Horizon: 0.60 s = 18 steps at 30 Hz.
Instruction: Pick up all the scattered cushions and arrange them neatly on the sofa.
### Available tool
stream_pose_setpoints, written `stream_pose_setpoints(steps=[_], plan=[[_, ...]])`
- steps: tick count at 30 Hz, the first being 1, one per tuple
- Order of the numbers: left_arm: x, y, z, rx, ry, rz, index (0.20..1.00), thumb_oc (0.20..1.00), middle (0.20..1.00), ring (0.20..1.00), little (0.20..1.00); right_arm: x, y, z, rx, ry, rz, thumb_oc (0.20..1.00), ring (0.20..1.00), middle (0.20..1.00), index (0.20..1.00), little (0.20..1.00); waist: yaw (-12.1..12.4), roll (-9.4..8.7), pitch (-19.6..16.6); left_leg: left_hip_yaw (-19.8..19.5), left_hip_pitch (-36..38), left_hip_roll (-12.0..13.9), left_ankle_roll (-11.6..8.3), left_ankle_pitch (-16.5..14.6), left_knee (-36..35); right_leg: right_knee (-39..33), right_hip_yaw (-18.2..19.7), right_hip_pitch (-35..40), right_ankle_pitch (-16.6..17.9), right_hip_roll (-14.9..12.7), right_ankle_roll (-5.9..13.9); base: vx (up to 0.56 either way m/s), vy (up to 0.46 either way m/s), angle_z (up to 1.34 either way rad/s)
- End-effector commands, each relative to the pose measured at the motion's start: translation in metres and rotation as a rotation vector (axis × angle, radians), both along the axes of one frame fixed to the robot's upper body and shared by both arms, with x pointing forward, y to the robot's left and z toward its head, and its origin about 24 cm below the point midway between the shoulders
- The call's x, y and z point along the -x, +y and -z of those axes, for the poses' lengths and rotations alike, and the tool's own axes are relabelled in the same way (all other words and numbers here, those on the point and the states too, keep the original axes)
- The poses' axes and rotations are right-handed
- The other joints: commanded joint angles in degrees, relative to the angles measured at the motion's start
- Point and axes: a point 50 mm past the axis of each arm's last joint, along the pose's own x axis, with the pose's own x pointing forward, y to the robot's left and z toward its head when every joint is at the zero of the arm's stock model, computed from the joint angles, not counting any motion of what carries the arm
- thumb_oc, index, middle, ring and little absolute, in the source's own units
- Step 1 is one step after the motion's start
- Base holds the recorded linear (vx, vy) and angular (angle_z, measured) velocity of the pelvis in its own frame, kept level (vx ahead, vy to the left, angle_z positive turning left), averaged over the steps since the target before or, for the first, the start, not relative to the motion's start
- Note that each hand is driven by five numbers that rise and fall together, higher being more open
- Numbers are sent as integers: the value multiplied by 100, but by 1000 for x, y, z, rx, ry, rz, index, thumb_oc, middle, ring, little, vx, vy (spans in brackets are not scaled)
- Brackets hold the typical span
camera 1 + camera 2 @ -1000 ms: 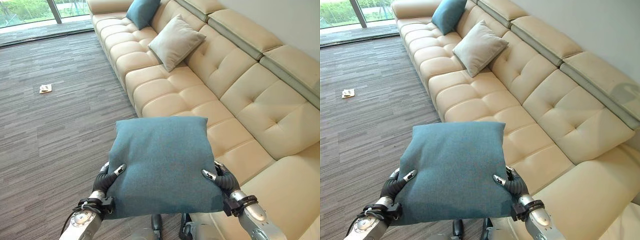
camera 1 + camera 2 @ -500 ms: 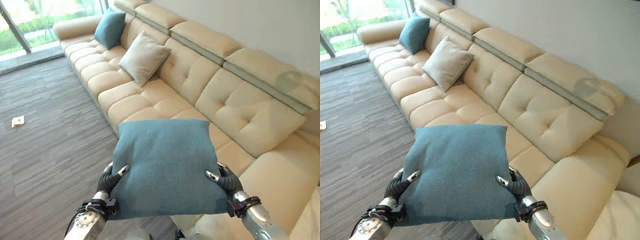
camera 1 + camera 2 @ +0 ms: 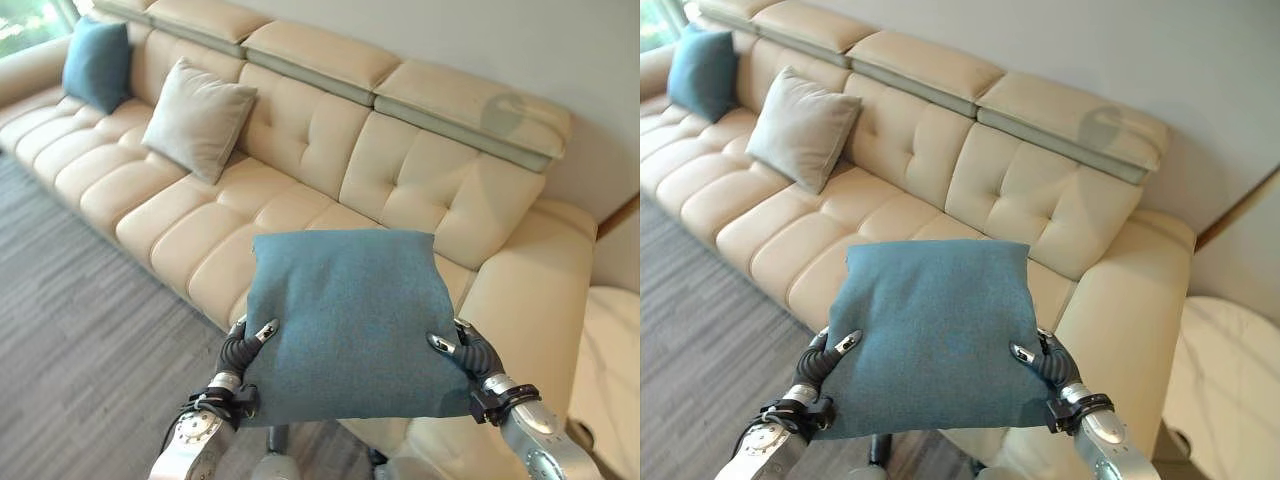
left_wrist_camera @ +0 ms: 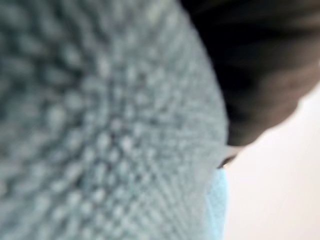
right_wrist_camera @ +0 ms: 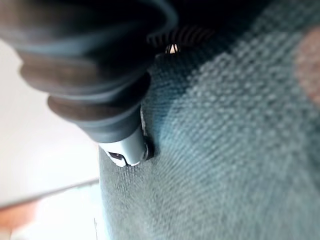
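I hold a teal cushion (image 3: 350,318) flat in front of me, above the front edge of the cream sofa (image 3: 400,170). My left hand (image 3: 243,350) grips its left edge with the thumb on top. My right hand (image 3: 465,351) pinches its right edge the same way. The teal weave (image 5: 225,140) presses close against the right wrist camera, and the same cloth (image 4: 100,125) lies against the left one. On the sofa seat a beige cushion (image 3: 198,117) leans on the backrest, and another teal cushion (image 3: 97,62) stands further left.
Grey striped carpet (image 3: 70,330) lies left of the sofa. The sofa's right armrest (image 3: 535,290) is just beyond the held cushion, with a pale round table (image 3: 615,370) past it. A plain wall (image 3: 480,40) rises behind the backrest.
The camera has swung right along the sofa, so both seat cushions have slid to the left and the armrest has come into view. The teal cushion stays held between both hands.
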Motion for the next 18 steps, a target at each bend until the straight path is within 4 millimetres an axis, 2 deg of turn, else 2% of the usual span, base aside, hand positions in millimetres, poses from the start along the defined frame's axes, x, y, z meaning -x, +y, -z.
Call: stream_pose_setpoints(steps=[1, 2, 3, 4, 5, 7, 8, 9, 10, 12, 14, 15, 18], plan=[[-18, -27, -54, 71, -331, 123, 200, 200, 200, 200, 200, -15, 33, -37, -107, -218, -135, 200, 200, 200, 200, 200, 3, 42, -417, -175, -294, 300, -215, 166, -242, 304, -274, 401, -1013, 415, -117, 245, 466, 1], [-18, -28, -54, 70, -330, 138, 200, 200, 200, 200, 200, -13, 32, -36, -112, -215, -127, 200, 200, 200, 200, 200, -26, 47, -475, -53, -241, 241, -169, 94, -242, 316, -216, 386, -946, 295, -19, 249, 471, -8], [-18, -28, -54, 71, -330, 139, 200, 200, 200, 200, 200, -13, 32, -36, -113, -215, -127, 200, 200, 200, 200, 200, 0, 39, -483, -26, -236, 233, -161, 89, -242, 309, -193, 383, -945, 282, -11, 211, 401, -45], [-19, -30, -53, 59, -327, 161, 200, 200, 200, 200, 200, -11, 31, -34, -121, -208, -118, 200, 200, 200, 200, 200, -59, 46, -519, 165, -173, 170, -85, 6, -242, 346, -200, 372, -876, 126, 108, 190, 553, -70], [-21, -27, -53, 4, -326, 205, 200, 200, 200, 200, 200, -12, 37, -27, -129, -184, -119, 200, 200, 200, 200, 200, 31, 42, -529, 607, -30, 52, 123, -157, -242, 494, -35, 92, -585, -125, 332, 233, 682, -84], [-20, -19, -54, -19, -322, 206, 200, 200, 200, 200, 200, -16, 44, -26, -122, -187, -148, 200, 200, 200, 200, 200, 162, 72, -531, 1096, 114, 26, 273, -331, -242, 596, -191, -137, -366, -315, 394, 132, 511, -96], [-19, -15, -55, -28, -322, 196, 200, 200, 200, 200, 200, -17, 47, -26, -121, -191, -159, 200, 200, 200, 200, 200, 303, 94, -528, 1317, 184, 52, 316, -411, -242, 622, -669, -211, -305, -456, 364, 87, 369, -185], [-19, -10, -52, -41, -308, 183, 200, 200, 200, 200, 200, -20, 50, -26, -122, -195, -170, 200, 200, 200, 200, 200, 427, 117, -546, 1481, 222, 58, 339, -472, -242, 672, -1426, -228, -273, -585, 321, 68, 288, -209], [-18, -7, -51, -53, -297, 181, 200, 200, 200, 200, 200, -20, 52, -26, -121, -193, -188, 200, 200, 200, 200, 200, 473, 129, -570, 1610, 241, 64, 324, -507, -242, 710, -1810, -228, -304, -607, 300, 92, 234, -208], [-16, 3, -47, -80, -272, 148, 200, 200, 200, 200, 200, -21, 52, -25, -108, -189, -195, 200, 200, 200, 200, 200, 651, 84, -570, 2006, 419, 104, 274, -681, -242, 928, -2853, -212, -453, -633, 338, 67, 171, -174], [-12, 6, -42, -81, -251, 141, 200, 200, 200, 200, 200, -17, 50, -22, -113, -174, -207, 200, 200, 200, 200, 200, 604, 23, -563, 2301, 557, 110, 255, -736, -242, 819, -3053, -271, -398, -441, 380, 40, 67, -139], [-13, 6, -42, -81, -251, 141, 200, 200, 200, 200, 200, -17, 50, -23, -113, -174, -206, 200, 200, 200, 200, 200, 612, 25, -562, 2308, 561, 113, 253, -738, -242, 816, -3045, -271, -396, -437, 379, 52, 17, -49], [-14, 5, -40, -84, -246, 143, 200, 200, 200, 200, 200, -12, 42, -21, -120, -163, -180, 200, 200, 200, 200, 200, 435, 5, -550, 2390, 649, 131, 228, -731, -242, 723, -2717, -400, -436, -152, 335, 64, -48, -45]])
